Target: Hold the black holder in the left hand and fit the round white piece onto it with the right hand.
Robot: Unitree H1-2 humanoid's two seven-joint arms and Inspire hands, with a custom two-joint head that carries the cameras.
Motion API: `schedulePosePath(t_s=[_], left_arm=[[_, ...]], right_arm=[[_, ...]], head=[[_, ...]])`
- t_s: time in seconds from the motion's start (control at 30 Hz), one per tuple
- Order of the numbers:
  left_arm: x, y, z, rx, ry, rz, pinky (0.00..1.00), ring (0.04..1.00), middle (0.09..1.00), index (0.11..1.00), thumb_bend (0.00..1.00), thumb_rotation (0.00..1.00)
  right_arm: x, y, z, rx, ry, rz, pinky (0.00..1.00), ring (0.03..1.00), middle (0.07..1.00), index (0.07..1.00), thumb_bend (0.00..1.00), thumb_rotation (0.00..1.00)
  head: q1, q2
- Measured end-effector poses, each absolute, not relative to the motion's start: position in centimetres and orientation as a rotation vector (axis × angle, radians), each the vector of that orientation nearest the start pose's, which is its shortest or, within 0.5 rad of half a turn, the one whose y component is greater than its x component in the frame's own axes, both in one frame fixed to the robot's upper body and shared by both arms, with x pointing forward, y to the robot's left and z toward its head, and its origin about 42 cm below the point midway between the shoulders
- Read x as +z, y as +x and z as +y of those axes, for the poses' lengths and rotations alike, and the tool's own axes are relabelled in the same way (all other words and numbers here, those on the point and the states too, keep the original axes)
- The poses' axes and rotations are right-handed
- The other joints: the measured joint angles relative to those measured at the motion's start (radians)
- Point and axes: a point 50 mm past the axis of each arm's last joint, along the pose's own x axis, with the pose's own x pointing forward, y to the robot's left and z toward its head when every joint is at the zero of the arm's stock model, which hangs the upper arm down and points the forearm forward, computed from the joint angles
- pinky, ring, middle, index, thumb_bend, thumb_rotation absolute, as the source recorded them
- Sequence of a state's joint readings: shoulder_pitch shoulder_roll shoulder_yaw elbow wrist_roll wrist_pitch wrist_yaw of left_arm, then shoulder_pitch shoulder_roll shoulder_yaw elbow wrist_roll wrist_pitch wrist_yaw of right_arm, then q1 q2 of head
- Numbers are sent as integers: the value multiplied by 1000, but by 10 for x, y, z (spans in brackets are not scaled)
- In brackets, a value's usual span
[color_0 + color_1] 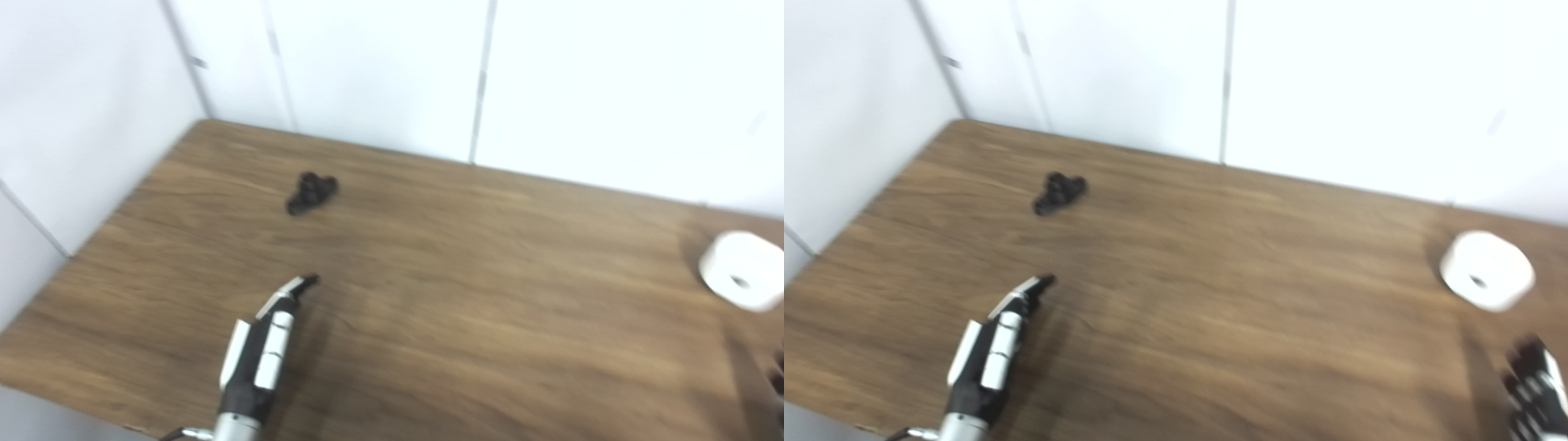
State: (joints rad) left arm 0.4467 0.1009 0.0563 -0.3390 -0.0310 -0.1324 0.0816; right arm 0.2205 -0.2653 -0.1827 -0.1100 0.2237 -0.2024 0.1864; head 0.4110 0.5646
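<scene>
The left hand (989,352) reaches empty, fingers extended, toward the black holder (1059,192) lying on the bench (1213,294) beyond its fingertips. The right hand (1534,386), grip unclear, waits near the round white piece (1486,270).

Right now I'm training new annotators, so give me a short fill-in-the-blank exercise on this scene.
1. The black holder lies on the ____.
2. The round white piece lies nearest the ____ hand.
3. The left hand holds ____.

Missing words: table; right; nothing
</scene>
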Motion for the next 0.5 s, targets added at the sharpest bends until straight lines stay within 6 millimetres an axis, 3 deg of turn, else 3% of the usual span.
schedulePosePath(t_s=[0.3, 0.5], left_arm=[[103, 136, 269, 203, 128, -56, 935, 937, 900, 821, 422, 1000], [102, 136, 268, 201, 136, -60, 933, 931, 896, 832, 527, 903]], right_arm=[[110, 205, -351, -3, -91, -164, 1000, 986, 968, 966, 570, 1000], [110, 208, -362, -6, -112, -162, 1000, 1000, 981, 972, 592, 1000]], head=[[31, -43], [23, -46]])
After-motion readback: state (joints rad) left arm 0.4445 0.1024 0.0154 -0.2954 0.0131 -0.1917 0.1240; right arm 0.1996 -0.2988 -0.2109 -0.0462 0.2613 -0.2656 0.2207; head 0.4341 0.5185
